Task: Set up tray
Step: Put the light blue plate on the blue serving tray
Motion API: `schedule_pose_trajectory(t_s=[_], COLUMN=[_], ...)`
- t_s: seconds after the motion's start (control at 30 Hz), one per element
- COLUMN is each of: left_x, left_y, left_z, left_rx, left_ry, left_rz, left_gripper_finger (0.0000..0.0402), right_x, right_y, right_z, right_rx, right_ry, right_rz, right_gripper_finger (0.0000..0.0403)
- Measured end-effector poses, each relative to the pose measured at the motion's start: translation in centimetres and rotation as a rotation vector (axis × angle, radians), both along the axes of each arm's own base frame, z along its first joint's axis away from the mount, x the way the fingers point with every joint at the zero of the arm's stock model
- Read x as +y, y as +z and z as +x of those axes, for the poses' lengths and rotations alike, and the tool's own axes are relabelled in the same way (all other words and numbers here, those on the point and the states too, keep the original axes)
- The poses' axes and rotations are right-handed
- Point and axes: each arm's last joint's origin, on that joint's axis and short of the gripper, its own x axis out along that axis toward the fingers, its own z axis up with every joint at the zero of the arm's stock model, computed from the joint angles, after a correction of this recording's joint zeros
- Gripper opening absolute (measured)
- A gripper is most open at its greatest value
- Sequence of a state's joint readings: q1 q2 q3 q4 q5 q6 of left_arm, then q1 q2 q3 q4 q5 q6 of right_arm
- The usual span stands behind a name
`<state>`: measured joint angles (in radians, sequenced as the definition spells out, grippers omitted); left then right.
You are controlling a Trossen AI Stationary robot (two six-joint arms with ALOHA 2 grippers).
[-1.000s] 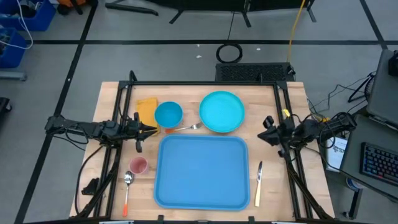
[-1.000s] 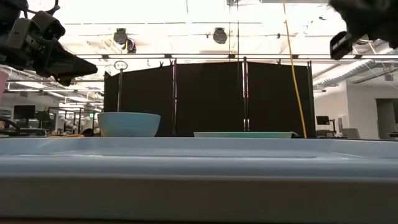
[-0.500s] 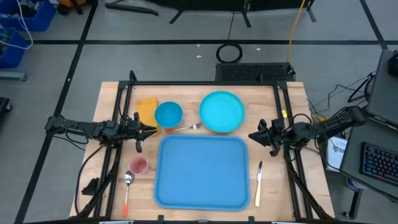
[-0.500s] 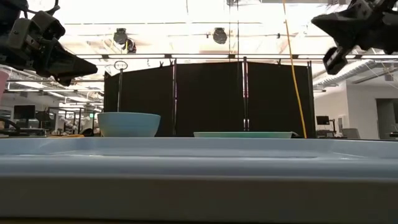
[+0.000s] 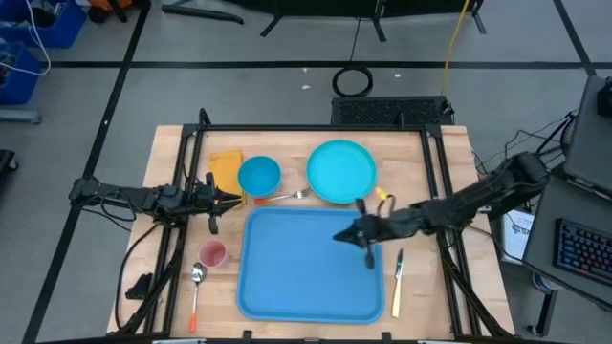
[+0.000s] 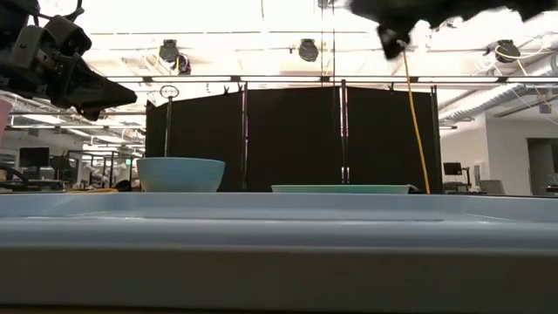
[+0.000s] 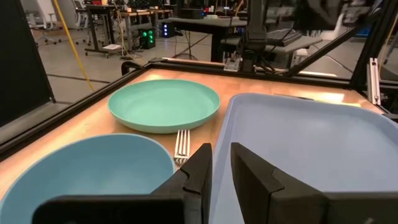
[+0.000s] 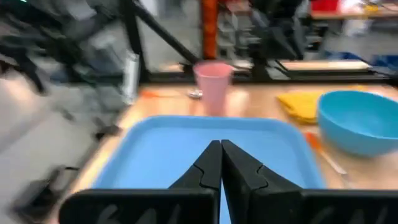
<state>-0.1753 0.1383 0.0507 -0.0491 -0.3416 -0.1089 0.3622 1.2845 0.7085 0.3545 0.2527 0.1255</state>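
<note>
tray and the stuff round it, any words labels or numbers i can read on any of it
None can be read in any view.
The tray, bowl, plate and pink cup are plain, with no print showing.
A white sheet beside the table's right edge carries dark marks, too small to read.
</note>
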Motion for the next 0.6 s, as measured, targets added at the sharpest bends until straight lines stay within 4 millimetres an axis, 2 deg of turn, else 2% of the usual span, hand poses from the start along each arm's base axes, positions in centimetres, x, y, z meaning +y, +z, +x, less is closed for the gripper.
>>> schedule_pose_trajectory(t_s=[0.17, 0.33, 0.47, 0.6], left_x=[0.0, 0.0, 0.0, 0.0], left_y=[0.0, 0.0, 0.0, 0.0], left_z=[0.0, 0.0, 0.0, 0.0], left_rx=[0.001, 0.001, 0.001, 0.001], left_ry=[0.0, 0.0, 0.0, 0.0], left_rz=[0.0, 0.0, 0.0, 0.0], left_gripper_finger=[0.0063, 0.0063, 0.0063, 0.0063], right_x=[-0.6, -2.4, -4.3, -6.3], right_y=[-2.7, -3.2, -3.1, -3.7], right_z=[0.9, 0.8, 1.3, 1.1], right_rx=[0.452, 0.611, 0.62, 0.707], right_ry=[-0.133, -0.185, -0.212, -0.232], right_rz=[-0.23, -0.299, -0.289, -0.344], right_gripper_finger=[0.0, 0.0016, 0.0068, 0.0135])
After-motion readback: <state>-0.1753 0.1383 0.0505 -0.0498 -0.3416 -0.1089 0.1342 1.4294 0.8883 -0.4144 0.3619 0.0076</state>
